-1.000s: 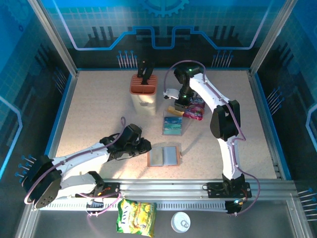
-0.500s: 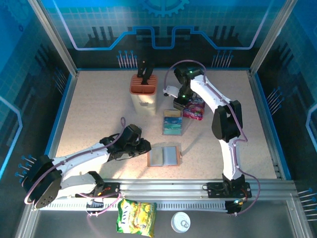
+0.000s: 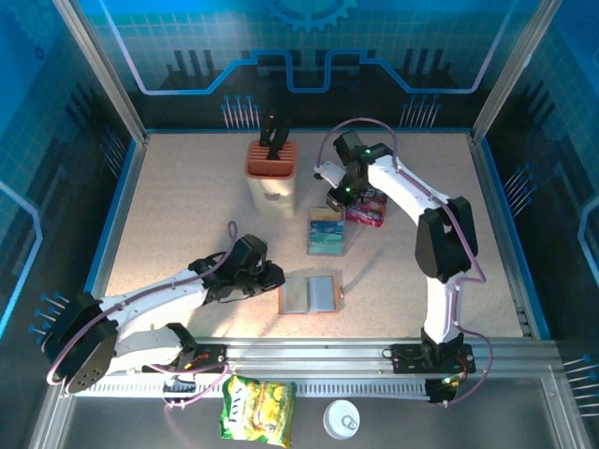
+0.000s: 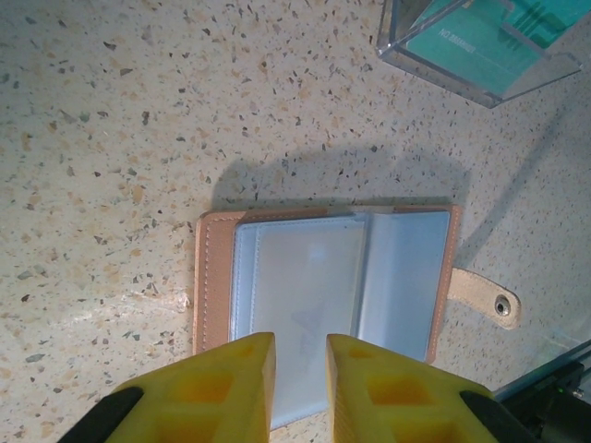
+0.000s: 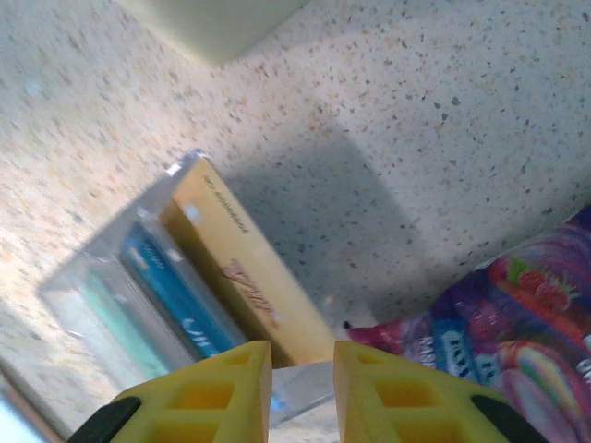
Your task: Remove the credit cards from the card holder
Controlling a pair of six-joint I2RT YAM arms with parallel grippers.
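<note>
At the left gripper (image 4: 300,343): yellow fingers a slim gap apart, clasping nothing, low over the speckled table (image 4: 138,111). Directly beneath and just ahead of the fingertips: the card holder (image 4: 314,277), spread open and flat, with a tan leather border around pale grey-blue sleeves and a snap tab (image 4: 488,300) jutting from its right side. The fingertips float above its near edge. Farther ahead and to the right: a corner of the clear plastic tray (image 4: 397,44), with a teal card (image 4: 480,41) inside.

At the right gripper (image 5: 302,349): fingers narrowly parted, gripping nothing, above one corner of that tray. Just beyond the fingertips, inside the tray: the credit cards (image 5: 171,291) ranked side by side, with a yellow card (image 5: 245,277) closest, blue in the middle and teal farthest left. To the right of the fingers, close by the tray: a purple snack packet (image 5: 517,323). Far ahead: the pale base of the knife block (image 5: 212,18).

Seen from above: card holder just forward of the left gripper and well apart from the tray, which sits below the right gripper.
</note>
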